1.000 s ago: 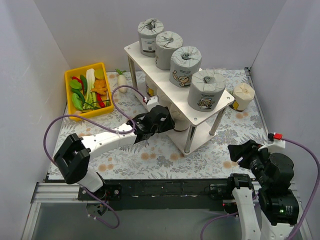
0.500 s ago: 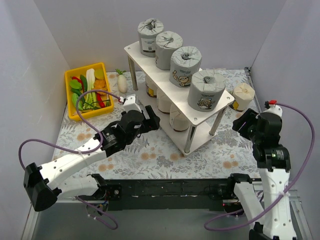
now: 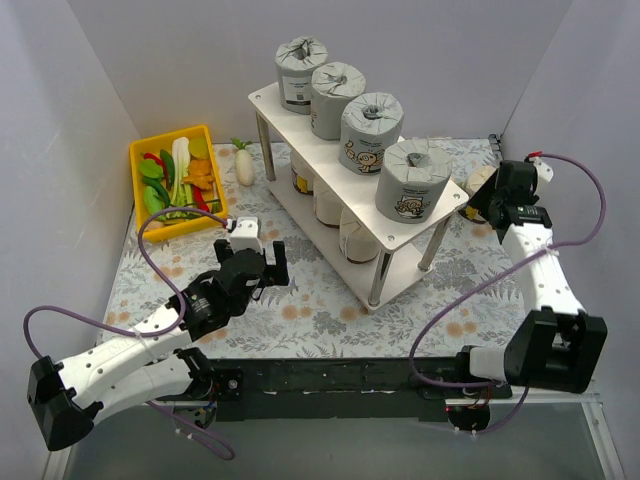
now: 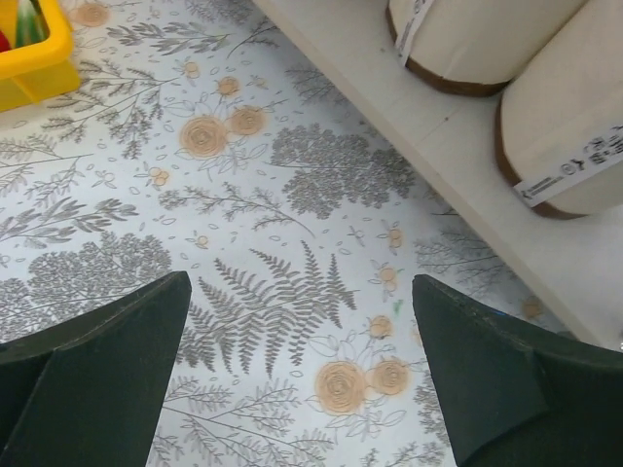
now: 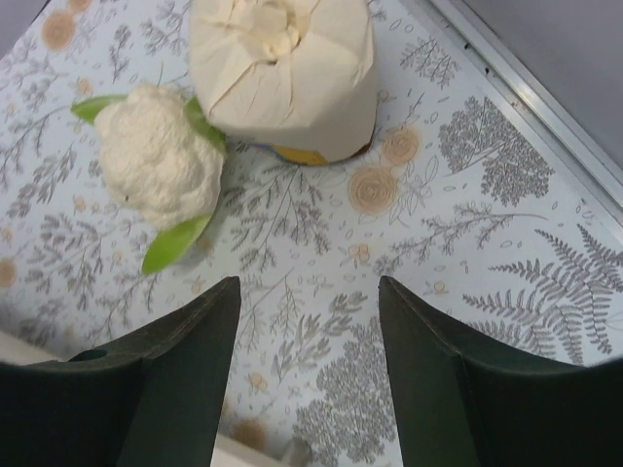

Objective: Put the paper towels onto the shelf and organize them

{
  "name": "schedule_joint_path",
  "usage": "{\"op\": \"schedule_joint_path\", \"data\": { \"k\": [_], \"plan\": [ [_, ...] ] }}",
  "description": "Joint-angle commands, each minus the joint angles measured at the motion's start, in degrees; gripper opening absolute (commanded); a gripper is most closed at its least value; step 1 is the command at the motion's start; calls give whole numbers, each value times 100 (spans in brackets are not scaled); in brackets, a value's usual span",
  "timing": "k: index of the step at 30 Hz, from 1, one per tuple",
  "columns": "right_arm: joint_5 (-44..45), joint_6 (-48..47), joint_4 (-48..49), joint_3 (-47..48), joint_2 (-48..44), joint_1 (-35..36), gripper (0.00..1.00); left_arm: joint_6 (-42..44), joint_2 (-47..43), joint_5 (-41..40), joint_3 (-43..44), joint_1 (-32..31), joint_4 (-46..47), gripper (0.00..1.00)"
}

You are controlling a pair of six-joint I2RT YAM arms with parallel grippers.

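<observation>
Four grey paper towels (image 3: pixel 372 125) top the shelf (image 3: pixel 263 99), three cream ones (image 3: pixel 357 241) stand on its lower board — one more cream roll (image 5: pixel 284 73) sits on the bench (image 4: pixel 243 195) just beside a cauliflower (image 5: pixel 156 165). My right pincer (image 5: pixel 310 375) hovers near it, spread and empty; my left pincer (image 4: pixel 302 375) gapes wide by the shelf.

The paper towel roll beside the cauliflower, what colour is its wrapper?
The roll is wrapped in plain cream-beige; the right wrist view shows it best.
</observation>
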Motion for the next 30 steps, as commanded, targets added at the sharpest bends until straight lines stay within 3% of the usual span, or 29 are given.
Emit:
{"op": "schedule_joint_path", "data": {
  "k": [1,13,30],
  "plan": [
    [277,438,719,613,631,-253,66,355,-195,-311,-42,20,238,98],
    [461,878,870,1808,2389,-561,66,628,-221,-564,-130,29,194,98],
    [4,1001,1168,1993,3234,-886,65,742,-134,-873,-156,29,115,98]
  ]
}}
